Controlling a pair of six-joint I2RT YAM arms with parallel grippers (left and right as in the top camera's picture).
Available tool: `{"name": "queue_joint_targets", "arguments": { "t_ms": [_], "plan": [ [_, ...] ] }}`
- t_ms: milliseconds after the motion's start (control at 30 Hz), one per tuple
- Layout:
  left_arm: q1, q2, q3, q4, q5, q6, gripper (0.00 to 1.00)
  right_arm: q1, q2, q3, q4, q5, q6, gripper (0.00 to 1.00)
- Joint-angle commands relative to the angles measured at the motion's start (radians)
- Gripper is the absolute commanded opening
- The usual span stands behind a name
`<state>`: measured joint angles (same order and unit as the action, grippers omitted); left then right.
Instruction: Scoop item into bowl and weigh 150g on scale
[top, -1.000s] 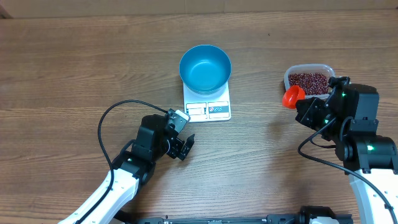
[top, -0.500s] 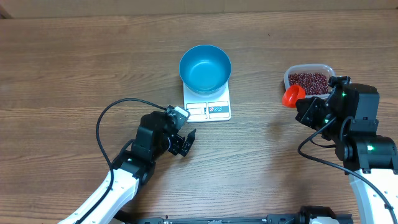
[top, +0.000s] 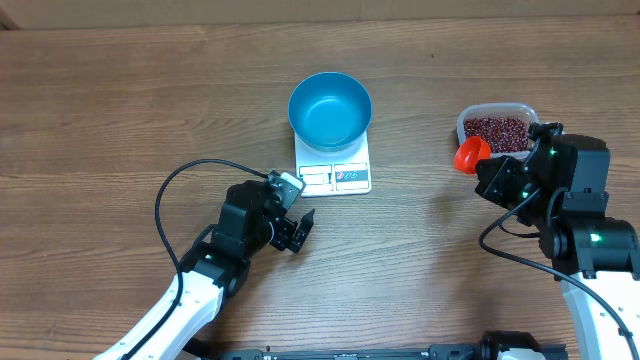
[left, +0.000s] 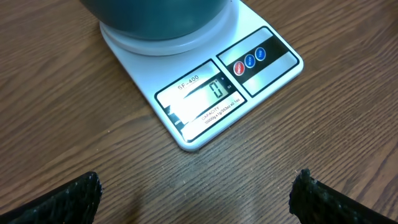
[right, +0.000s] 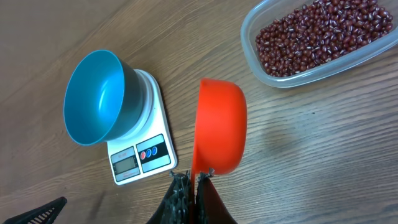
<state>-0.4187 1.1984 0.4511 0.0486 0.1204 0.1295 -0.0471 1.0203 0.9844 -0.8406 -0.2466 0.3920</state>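
The teal bowl (top: 330, 108) stands on the white scale (top: 350, 178), and nothing shows inside it. In the left wrist view the scale (left: 211, 93) shows 0 on its display. Dark red beans (top: 495, 130) fill a clear tub at the right. My right gripper (right: 191, 177) is shut on the handle of an orange-red scoop (right: 219, 124). The scoop (top: 470, 154) is turned on its side just left of the tub, and its inside is hidden. My left gripper (top: 298, 230) stands open over bare wood, just in front of the scale, with nothing between its fingers.
The clear plastic tub (right: 261, 74) sits near the table's right side, about a bowl's width from the scale. A black cable (top: 175, 195) loops over the wood left of the left arm. Bare wood lies between the scale and the tub.
My left gripper has shifted slightly toward the scale and turned a little. The right arm and the scoop have not moved.
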Motion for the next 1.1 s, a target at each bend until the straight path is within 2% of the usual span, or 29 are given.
{"name": "queue_joint_targets", "arguments": {
  "t_ms": [0,133,233,533,667,833,1067],
  "plan": [
    [-0.001,0.007,-0.002,0.001,0.003,-0.018,1.0,-0.005,-0.002,0.022,0.0,-0.011,0.004,0.04],
    [-0.001,0.007,-0.002,0.001,0.003,-0.018,1.0,-0.005,0.015,0.092,-0.047,-0.016,0.034,0.04],
    [-0.001,0.007,-0.002,0.001,0.003,-0.018,1.0,-0.006,0.07,0.222,-0.142,0.008,0.013,0.04],
    [-0.001,0.007,-0.002,0.001,0.004,-0.018,0.99,-0.014,0.444,0.842,-0.56,0.158,-0.139,0.04],
    [-0.001,0.007,-0.002,0.001,0.003,-0.018,1.0,-0.039,0.618,1.051,-0.674,0.168,-0.19,0.04],
    [-0.001,0.007,-0.002,0.001,0.003,-0.018,1.0,-0.072,0.753,1.098,-0.668,0.169,-0.241,0.04],
    [-0.001,0.007,-0.002,0.001,0.003,-0.018,1.0,-0.136,0.836,1.097,-0.641,0.272,-0.298,0.04]
  ]
}}
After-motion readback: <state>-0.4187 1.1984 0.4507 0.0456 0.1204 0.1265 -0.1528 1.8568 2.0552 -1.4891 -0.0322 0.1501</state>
